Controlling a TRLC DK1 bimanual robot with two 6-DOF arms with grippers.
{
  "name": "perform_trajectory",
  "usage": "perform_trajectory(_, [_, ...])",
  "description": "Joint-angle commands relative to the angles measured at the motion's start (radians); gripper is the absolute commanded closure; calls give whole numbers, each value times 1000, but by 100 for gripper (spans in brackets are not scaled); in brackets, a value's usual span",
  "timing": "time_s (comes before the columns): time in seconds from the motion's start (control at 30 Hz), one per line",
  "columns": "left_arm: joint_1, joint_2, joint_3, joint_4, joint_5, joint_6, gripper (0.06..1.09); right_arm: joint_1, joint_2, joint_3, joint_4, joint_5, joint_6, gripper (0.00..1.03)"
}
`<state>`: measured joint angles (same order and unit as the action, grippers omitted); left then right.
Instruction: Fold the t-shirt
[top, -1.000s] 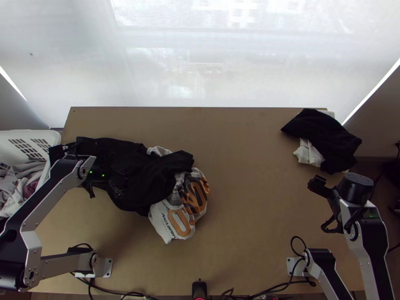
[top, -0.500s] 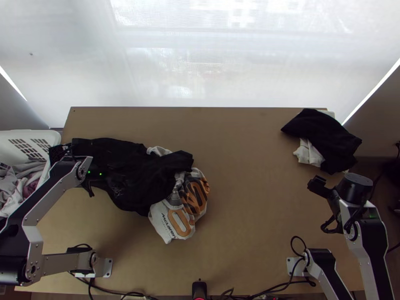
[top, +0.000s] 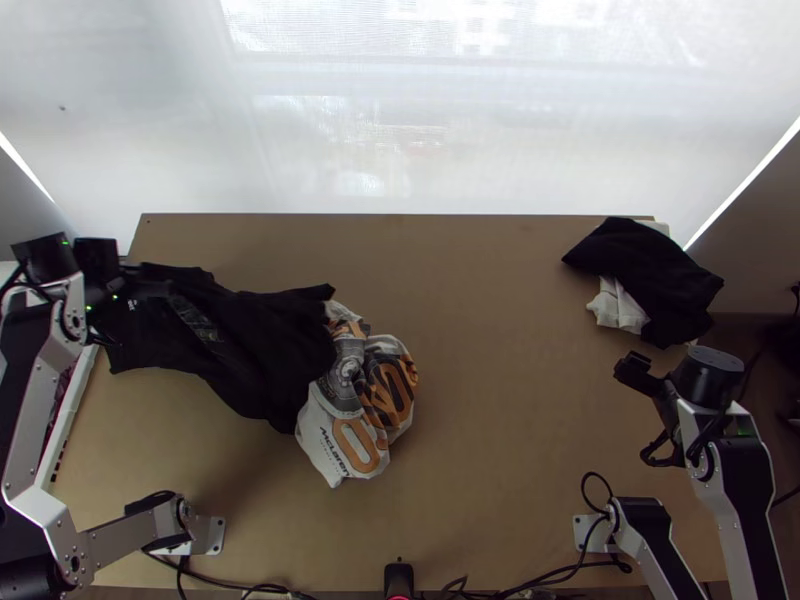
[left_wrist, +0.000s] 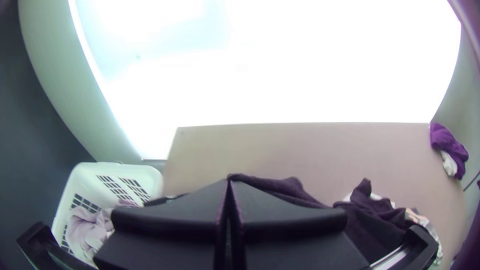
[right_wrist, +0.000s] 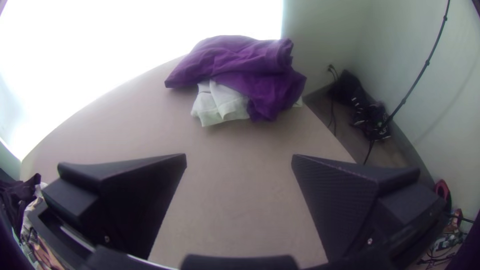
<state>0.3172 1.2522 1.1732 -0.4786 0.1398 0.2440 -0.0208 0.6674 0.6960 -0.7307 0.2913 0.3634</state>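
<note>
My left gripper (top: 105, 300) is at the table's left edge, shut on the left end of a black garment (top: 250, 340). That garment lies bunched and stretched toward the right, its far end against a crumpled white t-shirt with orange print (top: 345, 430). In the left wrist view, the fingers of the left gripper (left_wrist: 229, 182) are together, with dark cloth (left_wrist: 285, 186) trailing from behind their tips. Over the table's right side is my right gripper (top: 660, 388). In the right wrist view, the right gripper (right_wrist: 239, 161) stands open, nothing between its fingers.
A black cloth on a white one (top: 645, 270) lies in the back right corner of the table (top: 490, 330). The white basket (left_wrist: 85, 175) holding light clothes stands beyond the left edge. Cables run along the near edge.
My left gripper has moved left and toward the back, dragging the black garment with it. More of the white printed t-shirt is uncovered. The right arm has kept still.
</note>
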Motion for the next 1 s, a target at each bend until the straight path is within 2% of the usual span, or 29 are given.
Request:
perform_trajectory(0.0, [255, -10, 210, 109, 0, -46, 105, 1, 1, -6, 1, 2, 3, 5])
perform_trajectory(0.2, [525, 119, 474, 166, 0, -160, 105, -1, 3, -10, 1, 2, 5, 5])
perform_trajectory(0.47, [809, 256, 695, 296, -2, -206, 105, -1, 4, -13, 2, 0, 5, 5])
perform_trajectory(0.7, [956, 325, 738, 456, -48, -198, 105, 1, 12, -13, 1, 0, 5, 5])
perform_trajectory(0.83, [993, 360, 717, 452, -49, -183, 105, 1, 14, -13, 1, -1, 5, 5])
perform_trajectory(0.97, [996, 375, 603, 443, -52, -155, 105, 1, 14, -12, 2, -3, 5, 5])
